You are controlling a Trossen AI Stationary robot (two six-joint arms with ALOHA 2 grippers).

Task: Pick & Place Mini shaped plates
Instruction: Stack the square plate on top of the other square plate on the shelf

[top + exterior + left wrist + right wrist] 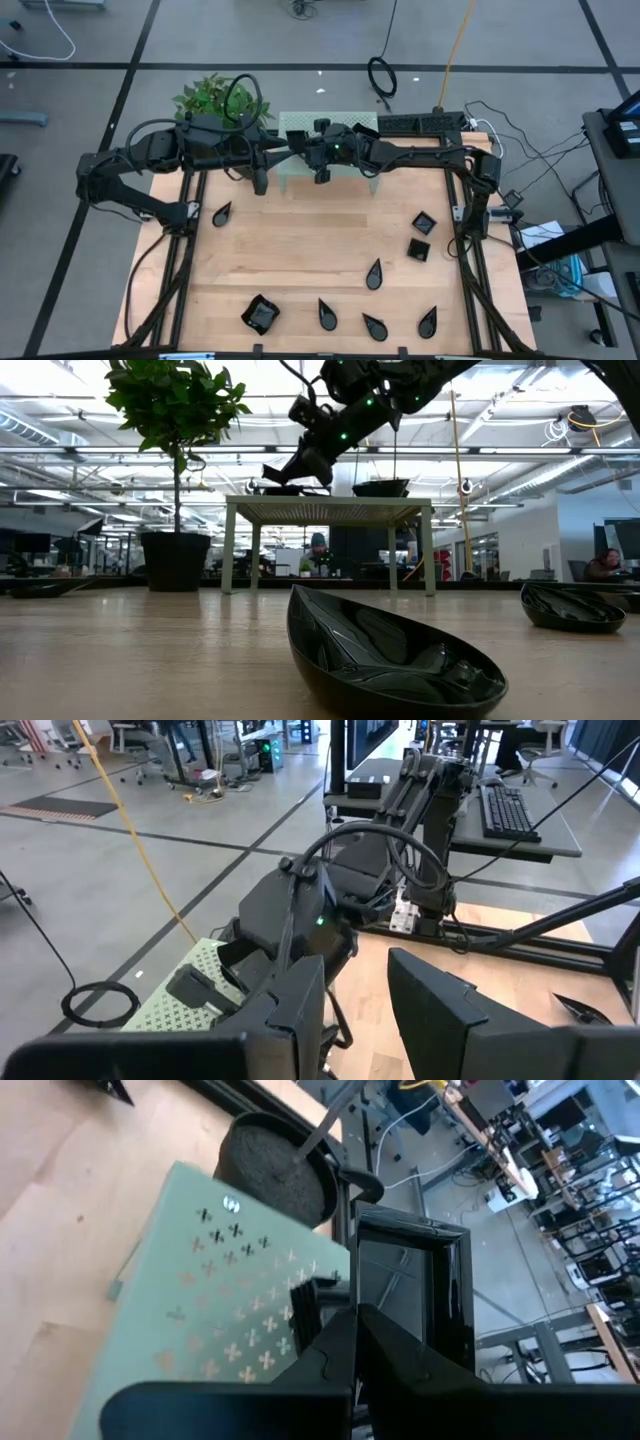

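**Both arms crowded over the green stand at back of desk**

Your right hand is above the pale green perforated stand, fingers fully closed. Their tips meet at the near rim of a glossy square plate at the stand's edge. Can't tell whether they pinch that rim or just touch it.

Your left hand is part open w/ nothing between the fingers. It sits at the stand's left side, pointing across at the right arm. That arm's wrist and cable loop are directly ahead of it, so the path over the stand is blocked from that side.

Also tight: the plant pot stands just beside the stand's back-left corner, near the square plate. The plant's leaves spread just behind the left arm.

One more plate sits on the stand by your right hand. Rest of the plates lie loose on the desk, well apart from both hands:
- one teardrop near the left edge
- two small squares on the right
- a teardrop mid-desk
- a wavy-edged square and three teardrops along the front

A person sits in the room beyond the desk.
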